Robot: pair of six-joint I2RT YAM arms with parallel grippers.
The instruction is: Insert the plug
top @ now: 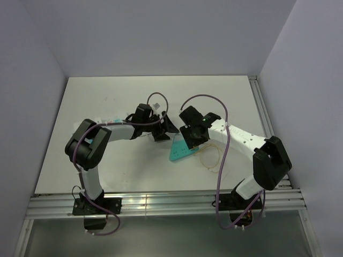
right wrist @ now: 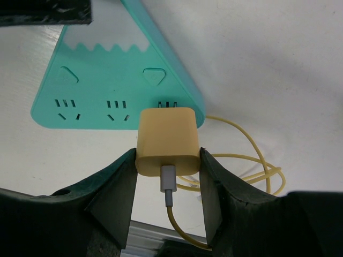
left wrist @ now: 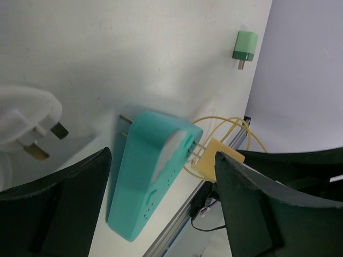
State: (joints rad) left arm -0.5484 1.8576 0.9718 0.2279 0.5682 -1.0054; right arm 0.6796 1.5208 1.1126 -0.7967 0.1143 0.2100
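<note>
A teal wedge-shaped power strip point(top: 179, 151) lies on the white table, with three socket groups on its front face point(right wrist: 107, 80). My right gripper point(right wrist: 167, 160) is shut on a yellow charger plug point(right wrist: 167, 142), held at the strip's rightmost socket. In the left wrist view the plug point(left wrist: 213, 158) has its metal prongs point(left wrist: 197, 148) bare, with their tips at the strip point(left wrist: 147, 171). My left gripper point(left wrist: 161, 214) is open and straddles the strip's far side without touching it. The plug's yellow cable point(right wrist: 241, 166) coils on the table.
A white three-pin plug point(left wrist: 29, 126) and a small green adapter point(left wrist: 245, 46) lie on the table beyond the strip. The metal rail of the table's near edge point(top: 161, 202) runs well away from the right gripper point(top: 193, 140). The left gripper point(top: 163, 128) sits just left of it.
</note>
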